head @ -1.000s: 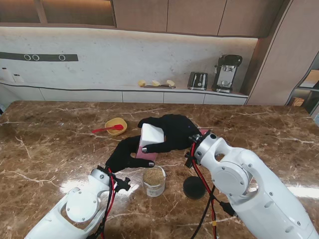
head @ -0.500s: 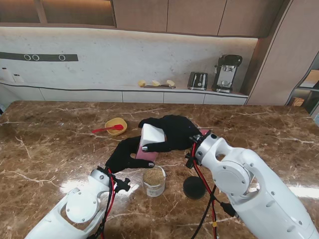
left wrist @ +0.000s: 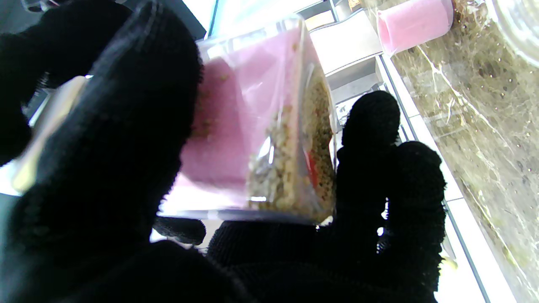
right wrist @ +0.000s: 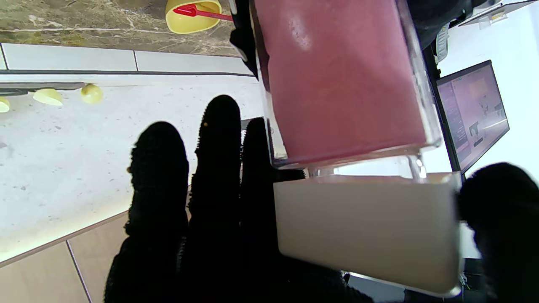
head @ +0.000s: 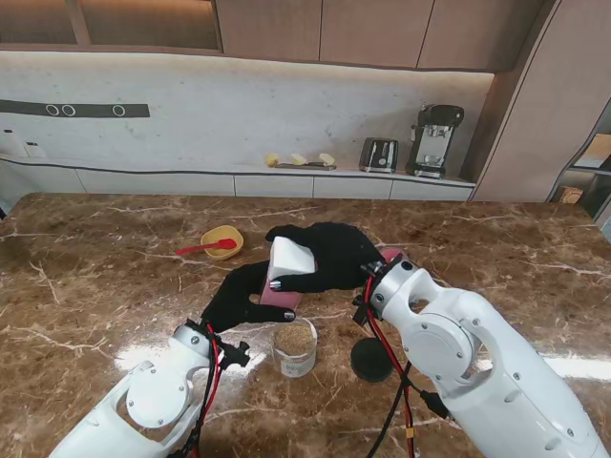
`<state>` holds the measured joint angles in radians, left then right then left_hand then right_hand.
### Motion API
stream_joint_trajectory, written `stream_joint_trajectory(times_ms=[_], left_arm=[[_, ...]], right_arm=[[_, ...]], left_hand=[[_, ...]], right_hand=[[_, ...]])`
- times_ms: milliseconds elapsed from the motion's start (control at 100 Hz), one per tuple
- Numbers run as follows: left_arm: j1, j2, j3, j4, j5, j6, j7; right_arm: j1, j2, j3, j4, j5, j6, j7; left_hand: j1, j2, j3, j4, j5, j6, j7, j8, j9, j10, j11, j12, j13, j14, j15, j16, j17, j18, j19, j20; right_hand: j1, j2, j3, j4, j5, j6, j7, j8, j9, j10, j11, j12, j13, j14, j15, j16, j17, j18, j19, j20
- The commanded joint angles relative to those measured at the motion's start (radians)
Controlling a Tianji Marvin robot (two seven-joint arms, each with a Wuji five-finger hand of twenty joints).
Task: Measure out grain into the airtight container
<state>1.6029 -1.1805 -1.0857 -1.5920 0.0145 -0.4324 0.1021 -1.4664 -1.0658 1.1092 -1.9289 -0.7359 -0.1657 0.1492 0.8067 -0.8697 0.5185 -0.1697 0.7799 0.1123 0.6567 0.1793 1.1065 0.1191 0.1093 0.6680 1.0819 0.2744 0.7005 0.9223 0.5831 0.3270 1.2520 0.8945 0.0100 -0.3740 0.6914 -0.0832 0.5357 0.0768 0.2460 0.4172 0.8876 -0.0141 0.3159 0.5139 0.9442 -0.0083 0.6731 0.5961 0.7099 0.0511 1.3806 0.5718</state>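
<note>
Over the last second almost nothing has shifted: my right forearm has swung slightly inward, while the pink container (head: 284,275) sits in the same spot in my grip. I take that to mean I am holding steady between steps rather than pouring.

My left hand (head: 241,297) is wrapped around the pink body from the near side, fingers closed on it. My right hand (head: 329,254) grips the white lid (head: 292,257) end, fingers curled over it and thumb on the near face. The box hangs tilted above the bench (head: 95,286), clear of the surface, just at 12 o'clock from the glass jar (head: 295,347).

In the left wrist view, grain (left wrist: 290,164) lies against the clear wall of the container, with something red among it that I cannot identify. The right wrist view shows a gap between the lid and the box.

The jar stands upright nearer to me, filled close to its rim with tan grain. Its black lid (head: 371,359) lies flat at 3 o'clock from it, apart. A yellow bowl (head: 221,240) with a red spoon (head: 204,247) across it sits at 10 o'clock. A pink cup (left wrist: 414,22) stands on the bench in the left wrist view.
</note>
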Motion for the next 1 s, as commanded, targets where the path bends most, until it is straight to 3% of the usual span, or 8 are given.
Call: stream_joint_trajectory(times_ms=[0,440,540,750,790,830,890,990], left_arm=[[0.001,-0.006,0.004,-0.007,0.000,-0.005,0.005],[0.000,-0.008,0.006,-0.008,0.002,-0.005,0.016],[0.000,-0.009,0.007,-0.008,0.003,-0.007,0.019],[0.001,-0.008,0.006,-0.008,0.002,-0.007,0.014],[0.001,-0.007,0.005,-0.009,0.002,-0.006,0.013],[0.001,-0.007,0.005,-0.009,0.002,-0.006,0.012],[0.000,-0.007,0.005,-0.009,0.001,-0.006,0.010],[0.000,-0.006,0.005,-0.009,0.000,-0.007,0.008]], right_arm=[[-0.014,-0.002,0.001,0.007,-0.007,0.006,0.009],[-0.039,-0.008,0.011,-0.009,-0.057,0.002,-0.050],[-0.040,-0.009,0.015,-0.012,-0.056,0.007,-0.052],[-0.038,-0.009,0.032,-0.027,-0.045,0.012,-0.044],[-0.038,-0.010,0.034,-0.030,-0.043,0.013,-0.042],[-0.038,-0.009,0.036,-0.033,-0.044,0.014,-0.041],[-0.038,-0.010,0.040,-0.037,-0.045,0.016,-0.040],[-0.038,-0.010,0.044,-0.043,-0.035,0.021,-0.039]], left_hand=[[0.189,0.290,0.198,0.035,0.187,-0.260,0.247,0.024,0.095,-0.074,0.093,0.032,0.023,-0.066,0.031,0.009,-0.017,-0.046,0.029,0.027],[0.188,0.289,0.202,0.034,0.190,-0.259,0.247,0.023,0.098,-0.073,0.093,0.032,0.024,-0.065,0.030,0.009,-0.015,-0.044,0.030,0.026],[0.187,0.289,0.202,0.034,0.188,-0.260,0.246,0.023,0.096,-0.073,0.092,0.032,0.014,-0.031,0.029,0.011,-0.017,-0.043,0.028,0.026],[0.189,0.288,0.202,0.034,0.190,-0.259,0.247,0.023,0.096,-0.073,0.092,0.032,0.012,-0.031,0.032,0.013,-0.018,-0.042,0.028,0.027],[0.190,0.289,0.202,0.034,0.191,-0.259,0.247,0.023,0.096,-0.072,0.092,0.032,0.016,-0.056,0.035,0.012,-0.018,-0.042,0.028,0.027],[0.193,0.290,0.204,0.035,0.190,-0.259,0.247,0.023,0.096,-0.072,0.092,0.032,0.007,-0.026,0.031,0.011,-0.018,-0.042,0.028,0.027],[0.190,0.290,0.201,0.034,0.190,-0.259,0.247,0.023,0.096,-0.074,0.092,0.031,0.013,-0.049,0.034,0.011,-0.019,-0.042,0.028,0.027],[0.190,0.291,0.199,0.035,0.189,-0.259,0.246,0.023,0.095,-0.075,0.092,0.031,0.010,-0.033,0.033,0.010,-0.018,-0.044,0.028,0.027]], right_hand=[[-0.053,0.015,0.022,0.050,-0.033,-0.003,-0.024,-0.017,-0.027,-0.002,-0.013,-0.018,-0.027,-0.005,-0.005,0.002,0.002,-0.015,-0.009,0.021],[-0.047,-0.007,0.039,0.046,-0.041,-0.042,-0.017,-0.012,-0.041,-0.020,-0.006,-0.017,-0.032,-0.012,-0.011,0.003,0.002,-0.021,-0.014,0.024],[-0.051,-0.003,0.038,0.045,-0.056,-0.049,-0.024,-0.012,-0.059,-0.025,-0.013,-0.019,-0.051,-0.011,-0.025,-0.002,-0.013,-0.018,-0.028,0.020],[-0.068,0.008,0.036,0.042,-0.097,-0.084,-0.055,0.007,-0.125,-0.039,-0.045,-0.034,-0.129,-0.001,-0.176,-0.059,-0.126,0.026,-0.202,-0.013],[-0.070,0.007,0.036,0.041,-0.101,-0.091,-0.063,0.013,-0.140,-0.042,-0.054,-0.038,-0.146,0.002,-0.213,-0.073,-0.152,0.034,-0.252,-0.018],[-0.072,0.009,0.036,0.041,-0.103,-0.096,-0.068,0.018,-0.155,-0.041,-0.062,-0.042,-0.165,0.006,-0.240,-0.083,-0.176,0.040,-0.287,-0.020],[-0.071,0.008,0.037,0.041,-0.102,-0.100,-0.073,0.025,-0.159,-0.043,-0.069,-0.047,-0.172,0.012,-0.275,-0.099,-0.189,0.048,-0.326,-0.019],[-0.037,-0.023,0.039,0.039,-0.089,-0.101,-0.071,0.035,-0.163,-0.044,-0.075,-0.051,-0.185,0.009,-0.308,-0.113,-0.212,0.054,-0.367,-0.019]])
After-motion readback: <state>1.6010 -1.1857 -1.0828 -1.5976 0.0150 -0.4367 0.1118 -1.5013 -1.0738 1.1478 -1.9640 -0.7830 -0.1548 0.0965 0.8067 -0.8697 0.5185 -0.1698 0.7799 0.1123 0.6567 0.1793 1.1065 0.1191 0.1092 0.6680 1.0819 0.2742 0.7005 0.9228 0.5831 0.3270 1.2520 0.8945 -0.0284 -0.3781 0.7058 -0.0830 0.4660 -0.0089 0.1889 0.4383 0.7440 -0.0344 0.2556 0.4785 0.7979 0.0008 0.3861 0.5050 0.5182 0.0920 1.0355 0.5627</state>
